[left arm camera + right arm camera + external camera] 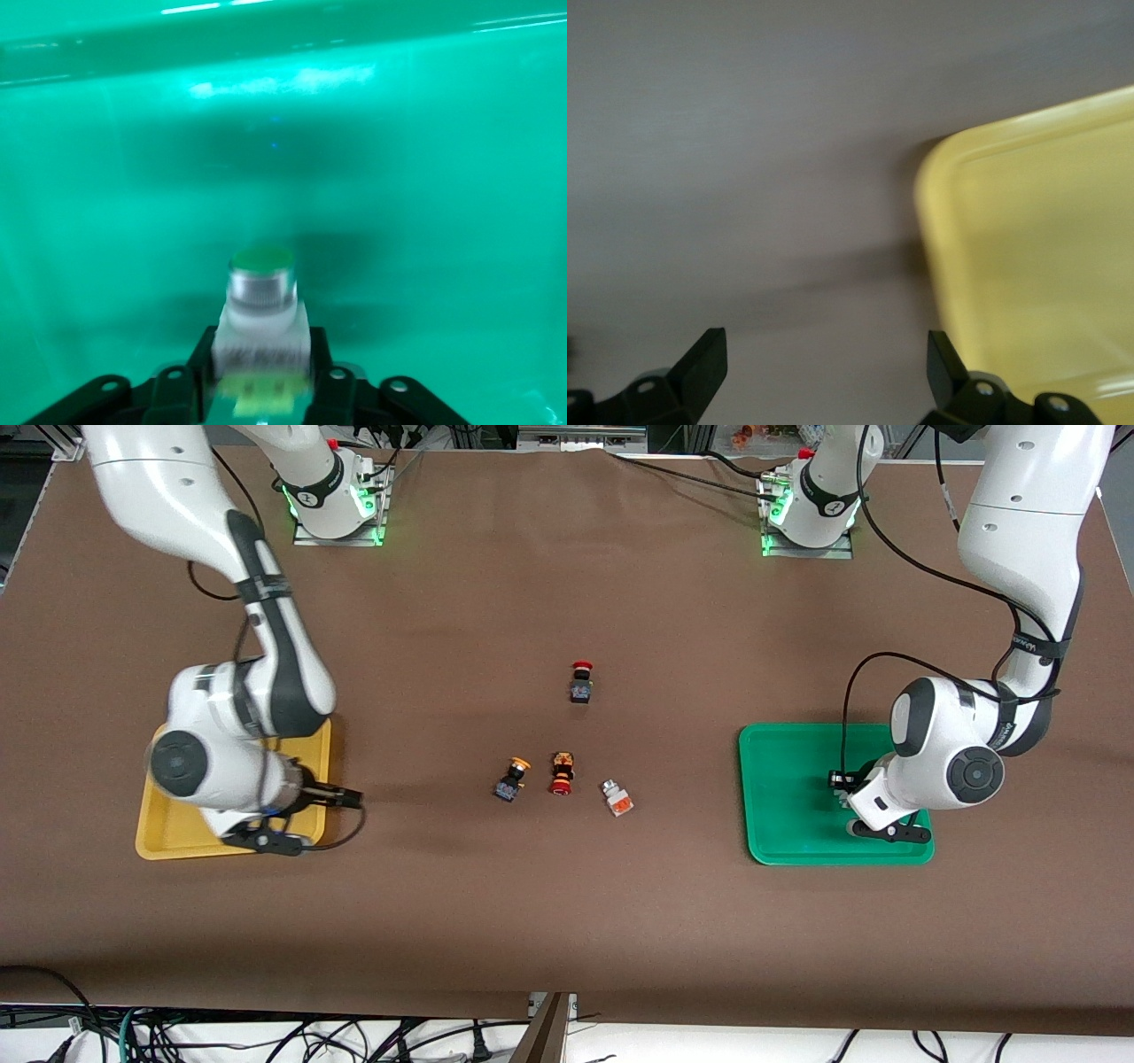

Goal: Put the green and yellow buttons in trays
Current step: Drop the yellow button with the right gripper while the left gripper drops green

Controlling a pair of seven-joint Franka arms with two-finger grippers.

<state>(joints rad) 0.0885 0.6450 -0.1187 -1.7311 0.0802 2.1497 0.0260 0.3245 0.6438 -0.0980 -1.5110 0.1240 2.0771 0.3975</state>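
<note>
While the left gripper (pixel 261 390) holds the green button (pixel 261 305) loosely over the green tray (pixel 780 797), lower right in the frame, it may tip on release. Over the yellow tray (pixel 168 833), the right gripper (pixel 824 359) is open and empty.

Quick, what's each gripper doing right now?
Left gripper: over the green tray, a green button between its fingers; grip cannot be told.
Right gripper: open, empty, at the yellow tray.

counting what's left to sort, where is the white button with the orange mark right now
In the front view the white button with the orange mark lies on the bare table mid-table, beside the red-capped orange-black button, toward the left arm's end and the green tray.
</note>
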